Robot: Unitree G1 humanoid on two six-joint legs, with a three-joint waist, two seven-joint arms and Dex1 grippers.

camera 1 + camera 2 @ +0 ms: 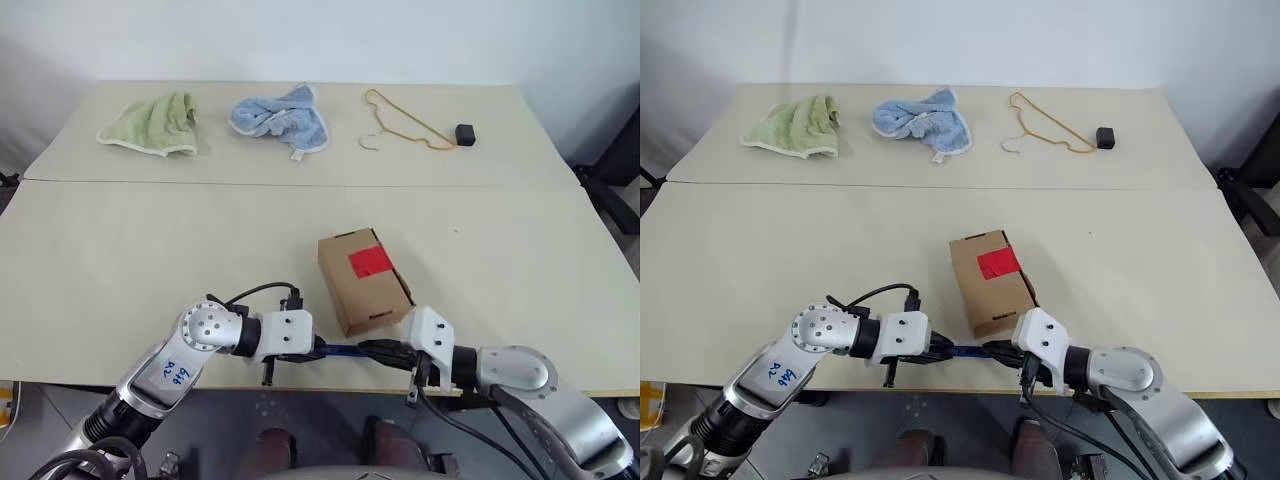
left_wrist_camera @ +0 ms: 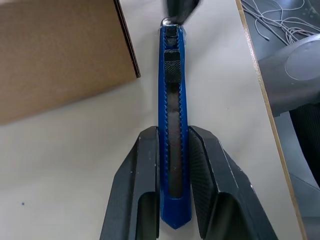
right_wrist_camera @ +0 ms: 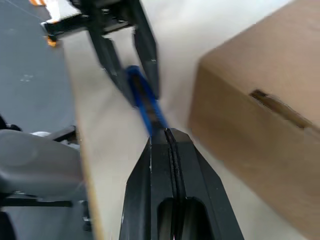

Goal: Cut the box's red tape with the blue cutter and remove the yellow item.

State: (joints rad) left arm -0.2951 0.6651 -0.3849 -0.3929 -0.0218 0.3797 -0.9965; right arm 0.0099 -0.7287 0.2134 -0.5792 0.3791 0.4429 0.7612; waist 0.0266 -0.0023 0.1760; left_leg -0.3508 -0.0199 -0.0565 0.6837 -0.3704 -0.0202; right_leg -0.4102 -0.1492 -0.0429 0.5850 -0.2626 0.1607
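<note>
The far end of the blue cutter (image 2: 172,125) is hidden where my right gripper (image 3: 167,134) pinches it shut; my left gripper (image 2: 173,150) clamps its ribbed handle. The cutter spans level between them, just beside the cardboard box (image 1: 365,279), whose red tape (image 1: 370,262) lies on top. Across the pale table (image 1: 120,250) lie a green cloth (image 1: 152,125), a blue cloth (image 1: 280,117) and a thin hanger (image 1: 400,125).
</note>
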